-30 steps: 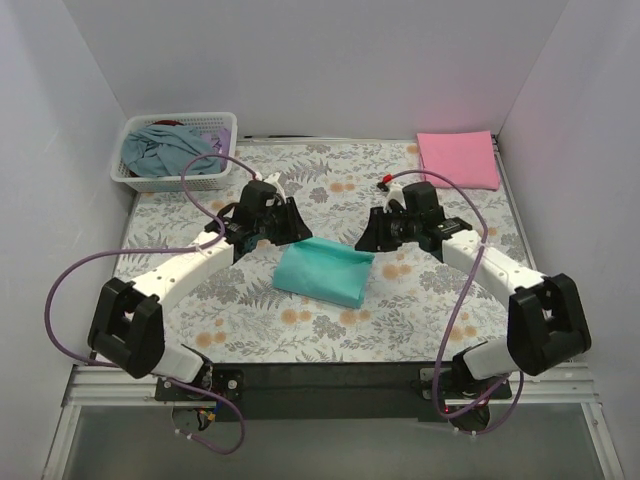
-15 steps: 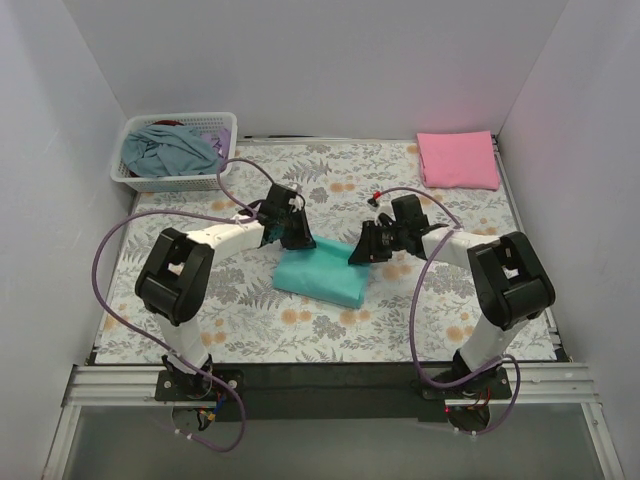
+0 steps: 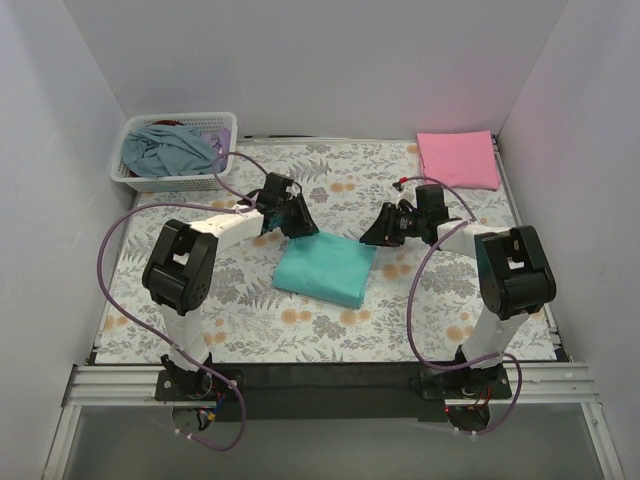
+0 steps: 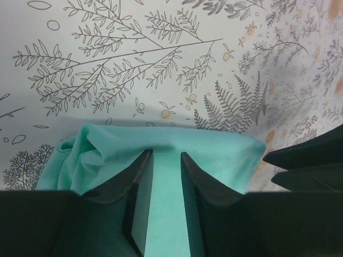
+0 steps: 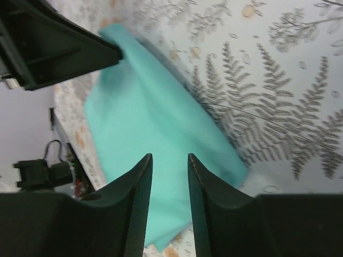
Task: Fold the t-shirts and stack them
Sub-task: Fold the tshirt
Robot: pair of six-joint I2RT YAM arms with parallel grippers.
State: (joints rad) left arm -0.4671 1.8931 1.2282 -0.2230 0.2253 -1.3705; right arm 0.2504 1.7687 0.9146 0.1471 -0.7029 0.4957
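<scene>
1. The folded teal-green cloth t-shirt (image 3: 325, 272) lay near the middle of the table (image 3: 240, 300), on its leaf-and-flower printed cover, between the two arms.
2. The left pincer (image 4: 165, 156) stood at the shirt's far left corner. Its two black fingers (image 4: 136, 184) were a narrow gap apart, teal cloth showed through the gap, and nothing was clamped.
3. In the left wrist view the cloth bunched into soft wrinkles just left of that pincer.
4. The right pincer (image 5: 168, 159) was at the shirt's far right corner, its jaws likewise parted and gripping nothing, with the teal cloth below and ahead of it.
5. Both pincers seemed to sit just above the cloth, though whether their tips touched it could not be told.
6. The folded pink cloth t-shirt (image 3: 458, 158) lay at the table's far right corner, well apart from both pincers.
7. The white plastic lattice basket (image 3: 160, 182) stood at the far left corner and held a crumpled blue-grey cloth (image 3: 165, 148).
</scene>
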